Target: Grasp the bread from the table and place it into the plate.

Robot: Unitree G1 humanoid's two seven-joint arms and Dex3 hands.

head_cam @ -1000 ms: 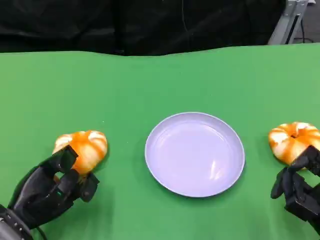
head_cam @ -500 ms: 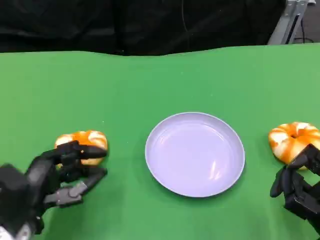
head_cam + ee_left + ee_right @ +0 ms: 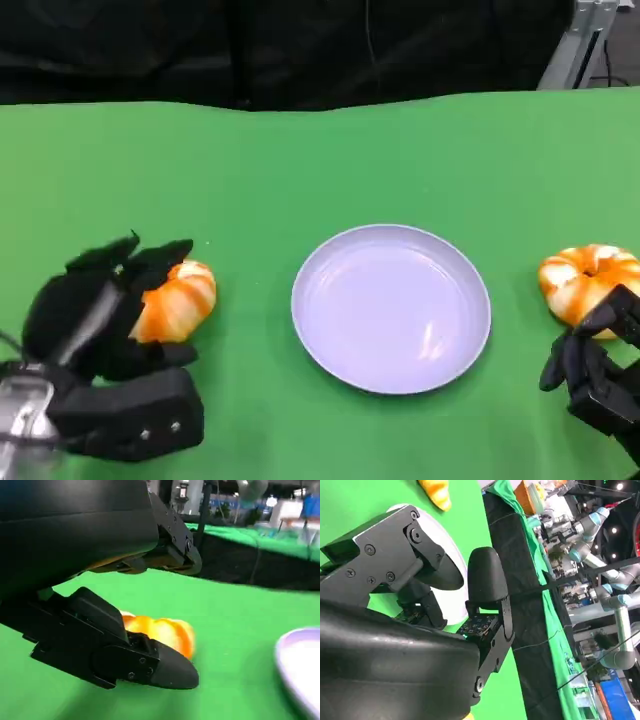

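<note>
Two orange-and-white bread rolls lie on the green table, one at the left (image 3: 180, 300) and one at the right edge (image 3: 587, 279). The lilac plate (image 3: 390, 308) sits between them with nothing on it. My left hand (image 3: 105, 335) reaches around the left roll from the near side, fingers arched over its top. In the left wrist view that roll (image 3: 165, 632) lies on the cloth between the fingers (image 3: 170, 540) above and the thumb (image 3: 125, 655) below, with gaps showing. My right hand (image 3: 597, 375) rests near the right roll, fingers apart, holding nothing.
The green cloth ends at a black backdrop (image 3: 300, 50) along the far edge. A metal stand (image 3: 585, 40) rises at the far right corner. The plate's rim (image 3: 300, 665) lies to the right of my left hand.
My left hand has lowered and turned at the wrist, moving forward so its fingers now arch over the left roll. The roll, plate and right hand have stayed put.
</note>
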